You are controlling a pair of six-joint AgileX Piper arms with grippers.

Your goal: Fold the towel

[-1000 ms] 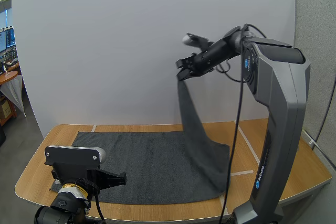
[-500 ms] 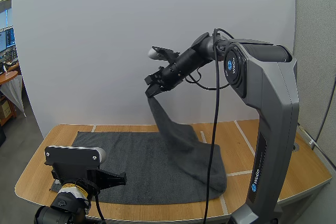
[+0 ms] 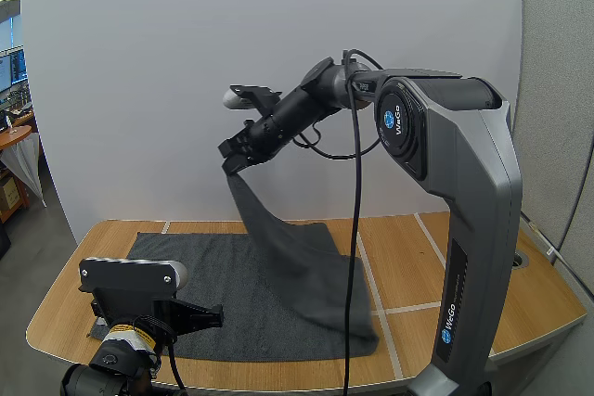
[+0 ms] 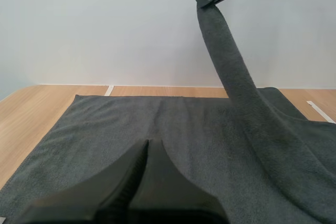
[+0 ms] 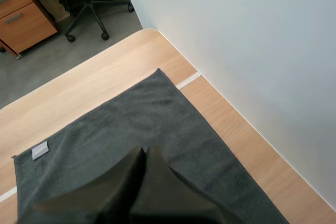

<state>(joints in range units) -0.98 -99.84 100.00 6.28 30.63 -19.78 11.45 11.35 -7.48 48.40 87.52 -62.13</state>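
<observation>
High view: right gripper [image 3: 232, 157] pinches the grey towel's [image 3: 269, 308] raised corner.
Left gripper [image 4: 147, 146] closed, empty, above the towel.

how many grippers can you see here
2. The right gripper, raised over the table, pinches a corner of the towel. The left gripper sits low at the towel's near left edge, shut on nothing.

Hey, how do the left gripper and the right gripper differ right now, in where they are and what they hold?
The right gripper is raised high above the table, while the left gripper sits low near the table's front edge. The right gripper pinches a corner of the grey towel, which hangs from it in a drape; the left gripper holds nothing. Both are shut, and both are over the towel.
</observation>
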